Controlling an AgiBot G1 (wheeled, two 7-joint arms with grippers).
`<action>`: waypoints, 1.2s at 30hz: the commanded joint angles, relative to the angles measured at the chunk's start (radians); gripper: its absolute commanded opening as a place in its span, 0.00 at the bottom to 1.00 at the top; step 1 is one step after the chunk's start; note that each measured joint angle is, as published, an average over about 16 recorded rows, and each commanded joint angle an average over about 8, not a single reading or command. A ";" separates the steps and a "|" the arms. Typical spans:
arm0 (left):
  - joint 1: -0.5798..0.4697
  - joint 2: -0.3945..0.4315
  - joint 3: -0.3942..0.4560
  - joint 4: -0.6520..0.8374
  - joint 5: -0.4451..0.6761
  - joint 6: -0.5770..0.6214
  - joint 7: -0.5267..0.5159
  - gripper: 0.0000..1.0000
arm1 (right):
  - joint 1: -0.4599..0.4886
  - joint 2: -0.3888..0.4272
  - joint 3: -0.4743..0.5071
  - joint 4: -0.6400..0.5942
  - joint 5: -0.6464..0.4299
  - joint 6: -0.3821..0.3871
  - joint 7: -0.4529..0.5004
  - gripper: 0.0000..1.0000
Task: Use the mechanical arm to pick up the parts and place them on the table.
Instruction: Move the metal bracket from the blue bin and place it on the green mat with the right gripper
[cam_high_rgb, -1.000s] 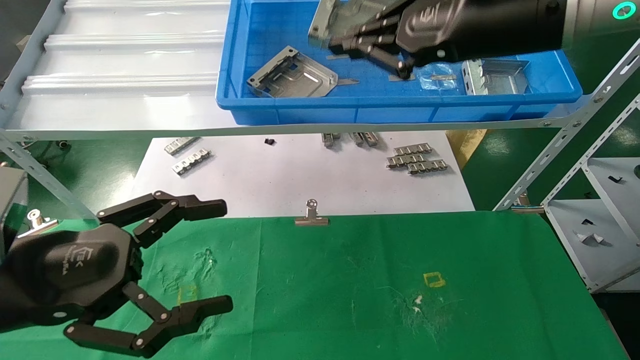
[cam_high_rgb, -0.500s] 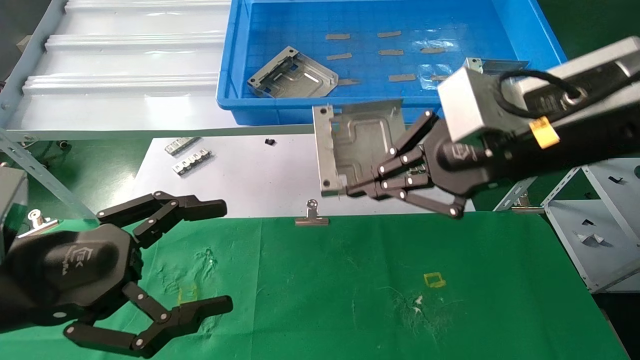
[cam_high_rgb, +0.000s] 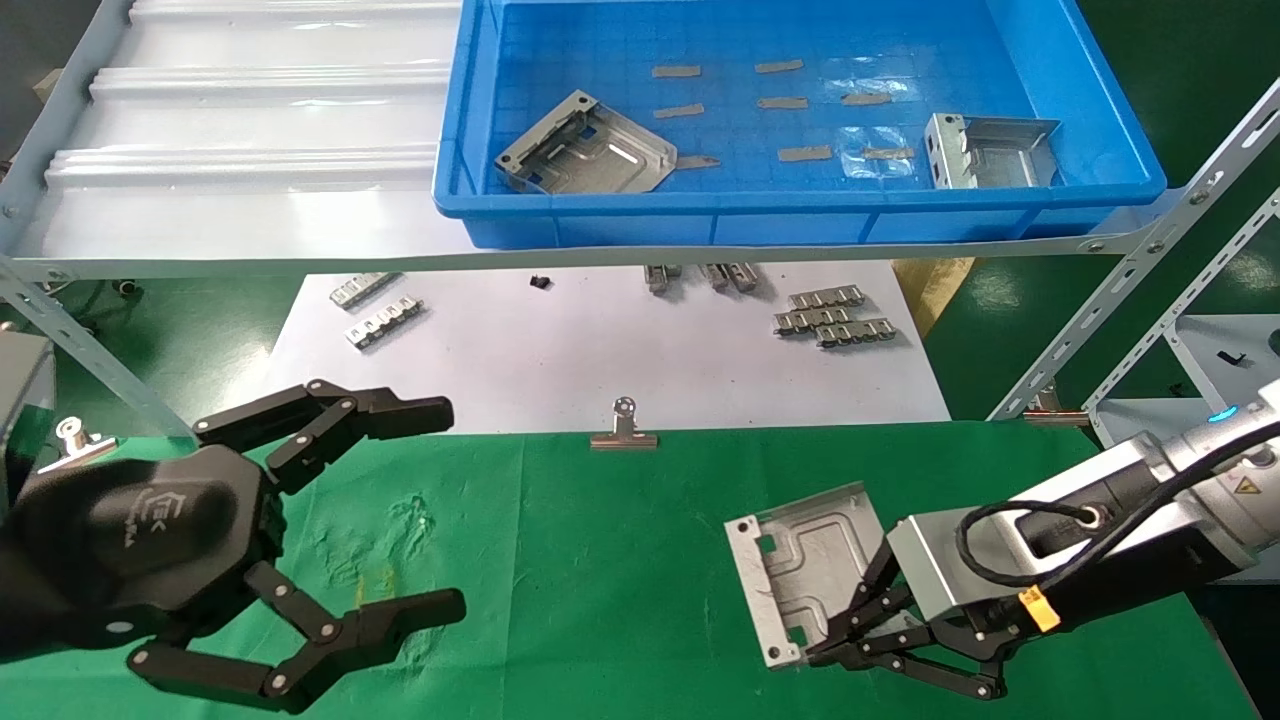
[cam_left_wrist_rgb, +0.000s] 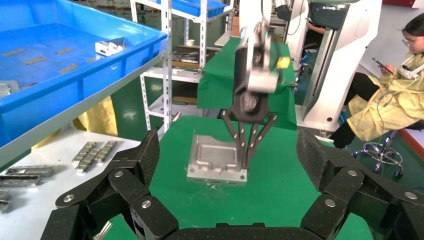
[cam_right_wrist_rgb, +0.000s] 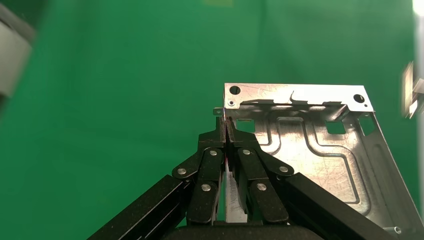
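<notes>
My right gripper (cam_high_rgb: 850, 625) is shut on the bent-up edge of a silver stamped plate (cam_high_rgb: 805, 570) and holds it low over the green table (cam_high_rgb: 620, 580), at the front right. In the right wrist view the closed fingers (cam_right_wrist_rgb: 220, 145) pinch the plate's side wall (cam_right_wrist_rgb: 320, 145). The left wrist view shows the same plate (cam_left_wrist_rgb: 215, 159) at or just above the cloth; I cannot tell if it touches. Two more plates lie in the blue bin (cam_high_rgb: 1130, 185): one at its left (cam_high_rgb: 585, 150), one at its right (cam_high_rgb: 990, 150). My left gripper (cam_high_rgb: 420, 510) is open and empty at the front left.
A white paper sheet (cam_high_rgb: 600, 370) with small ridged metal strips (cam_high_rgb: 830, 320) lies behind the cloth, under the shelf. A silver binder clip (cam_high_rgb: 623, 432) sits at the cloth's back edge. A white ribbed shelf (cam_high_rgb: 250, 130) is at back left, a metal rack (cam_high_rgb: 1180, 450) at right.
My right arm carried the plate out of the blue bin, over the paper sheet, and down to the front right of the green table. The left arm has not moved.
</notes>
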 joint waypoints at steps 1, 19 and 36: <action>0.000 0.000 0.000 0.000 0.000 0.000 0.000 1.00 | -0.023 -0.018 -0.040 -0.050 -0.025 0.007 -0.052 0.00; 0.000 0.000 0.000 0.000 0.000 0.000 0.000 1.00 | -0.101 -0.181 -0.094 -0.508 -0.074 0.046 -0.362 0.00; 0.000 0.000 0.000 0.000 0.000 0.000 0.000 1.00 | -0.130 -0.222 -0.075 -0.704 -0.054 0.163 -0.493 0.56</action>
